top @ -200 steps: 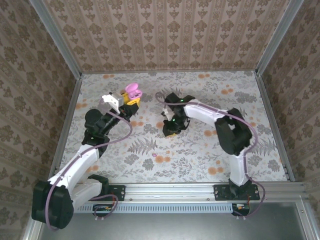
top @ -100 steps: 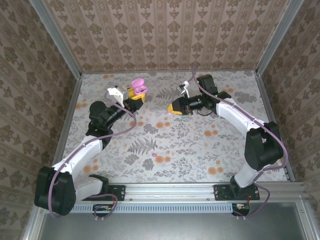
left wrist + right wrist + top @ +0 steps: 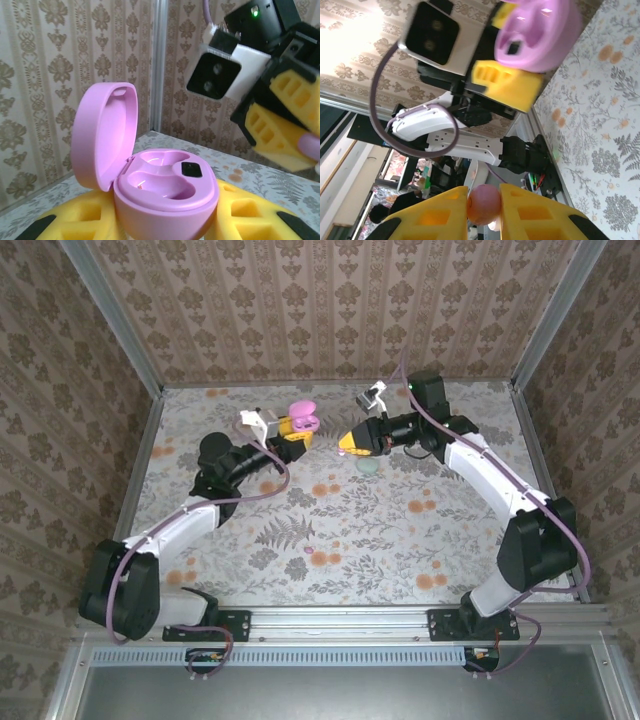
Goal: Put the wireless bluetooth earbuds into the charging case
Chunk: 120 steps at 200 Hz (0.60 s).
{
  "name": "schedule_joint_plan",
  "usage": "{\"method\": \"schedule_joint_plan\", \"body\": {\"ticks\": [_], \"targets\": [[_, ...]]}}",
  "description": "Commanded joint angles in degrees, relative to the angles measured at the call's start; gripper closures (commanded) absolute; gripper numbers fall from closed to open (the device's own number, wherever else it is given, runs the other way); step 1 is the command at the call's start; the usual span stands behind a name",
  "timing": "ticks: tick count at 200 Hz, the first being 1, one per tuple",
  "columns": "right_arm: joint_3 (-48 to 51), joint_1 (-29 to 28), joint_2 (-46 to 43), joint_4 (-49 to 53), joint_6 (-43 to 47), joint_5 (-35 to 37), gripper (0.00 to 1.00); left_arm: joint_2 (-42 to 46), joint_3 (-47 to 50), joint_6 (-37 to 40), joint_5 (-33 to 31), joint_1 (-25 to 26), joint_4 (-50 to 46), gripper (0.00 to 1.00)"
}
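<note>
My left gripper [image 3: 299, 426] is shut on the open pink charging case [image 3: 167, 187], held above the back of the table with its lid [image 3: 102, 135] standing up at the back. Both wells in the case look empty. The case [image 3: 536, 31] also appears in the right wrist view, at the top. My right gripper [image 3: 484, 206] is shut on a small pink earbud [image 3: 484, 202], pinched between its yellow fingers [image 3: 530, 210]. That gripper [image 3: 348, 443] hangs just right of the case, apart from it, its tips pointing toward the case. The pinched earbud [image 3: 310, 147] sits at the right edge of the left wrist view.
A mint oval case [image 3: 368, 466] lies on the floral table below my right gripper. A tiny pink piece [image 3: 308, 552] lies near the front middle of the table. Patterned walls and metal rails [image 3: 330, 381] close in the back and sides.
My right arm rose from the table's middle and turned its gripper to face the case. My left gripper carried the open case to the right, toward it.
</note>
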<state>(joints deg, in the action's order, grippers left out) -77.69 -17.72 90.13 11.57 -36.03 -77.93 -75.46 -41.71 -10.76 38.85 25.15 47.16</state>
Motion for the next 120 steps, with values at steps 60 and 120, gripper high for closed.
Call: {"method": "schedule_joint_plan", "body": {"ticks": [60,120], "targets": [[-2.7,0.4,-1.6,-2.6,-3.2,3.4,0.78,-1.9,-2.6,2.4,5.0,2.4,1.7,0.71],[-1.0,0.5,-1.8,-11.1,-16.6,12.6,0.78,-1.9,-3.2,3.1,5.8,2.7,0.1,0.71]]}}
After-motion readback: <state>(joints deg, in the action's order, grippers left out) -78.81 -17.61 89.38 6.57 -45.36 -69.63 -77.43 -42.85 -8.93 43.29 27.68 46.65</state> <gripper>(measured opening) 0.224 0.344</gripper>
